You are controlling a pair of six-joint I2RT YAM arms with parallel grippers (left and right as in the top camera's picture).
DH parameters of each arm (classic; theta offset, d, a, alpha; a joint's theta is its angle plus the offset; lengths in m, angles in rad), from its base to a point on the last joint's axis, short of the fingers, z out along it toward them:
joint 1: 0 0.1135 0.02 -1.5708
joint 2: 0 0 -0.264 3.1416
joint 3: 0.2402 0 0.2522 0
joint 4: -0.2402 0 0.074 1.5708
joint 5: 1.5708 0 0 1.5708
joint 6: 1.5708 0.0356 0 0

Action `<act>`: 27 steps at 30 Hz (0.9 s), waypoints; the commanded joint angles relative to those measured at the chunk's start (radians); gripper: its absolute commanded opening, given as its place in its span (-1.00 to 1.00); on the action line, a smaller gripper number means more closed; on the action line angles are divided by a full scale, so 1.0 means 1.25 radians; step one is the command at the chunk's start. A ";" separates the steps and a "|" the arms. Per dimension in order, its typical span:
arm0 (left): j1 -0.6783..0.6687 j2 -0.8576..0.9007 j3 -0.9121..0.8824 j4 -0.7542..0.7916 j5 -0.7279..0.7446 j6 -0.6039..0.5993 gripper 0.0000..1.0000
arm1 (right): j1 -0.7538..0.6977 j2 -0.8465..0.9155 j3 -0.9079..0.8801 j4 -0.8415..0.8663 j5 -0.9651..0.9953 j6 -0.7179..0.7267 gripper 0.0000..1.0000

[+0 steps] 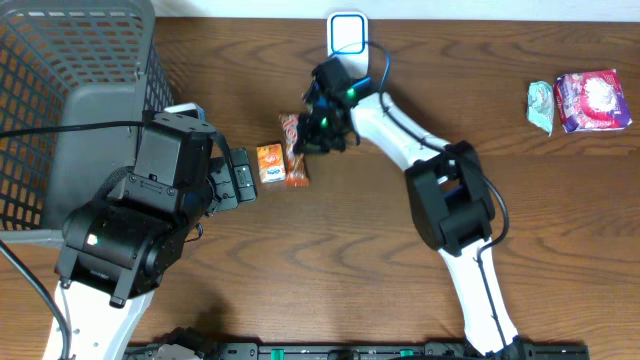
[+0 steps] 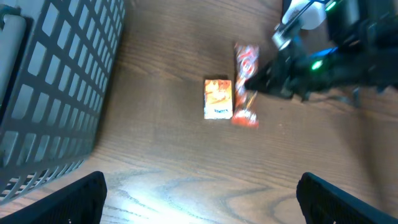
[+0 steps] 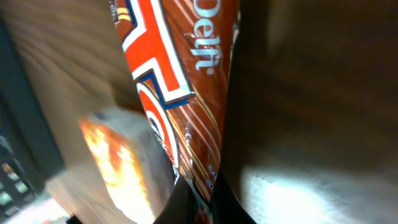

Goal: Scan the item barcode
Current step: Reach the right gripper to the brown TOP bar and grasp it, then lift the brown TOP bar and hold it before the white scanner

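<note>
Right claw (image 1: 308, 135) is clamped shut on the snack bar (image 1: 295, 165), which lies on the table touching the orange box (image 1: 269, 163). I'd lift slowly, wrapper held flat, barcode turned toward what I take for the scanner (image 1: 347, 33).

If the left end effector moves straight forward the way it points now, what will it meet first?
Most likely the small orange box, just ahead of the open left end effector. The red snack bar pinched by the right end effector lies beyond it. How high the left one hovers is unclear.
</note>
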 commanded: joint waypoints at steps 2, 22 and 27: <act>0.002 -0.002 0.003 -0.002 -0.004 -0.002 0.95 | -0.075 -0.019 0.154 0.025 -0.003 0.006 -0.98; 0.002 -0.002 0.003 -0.002 -0.004 -0.002 0.95 | -0.185 -0.002 0.191 0.212 0.306 0.023 -0.98; 0.002 -0.002 0.003 -0.002 -0.004 -0.001 0.96 | -0.204 -0.002 0.191 0.215 0.234 0.021 -0.98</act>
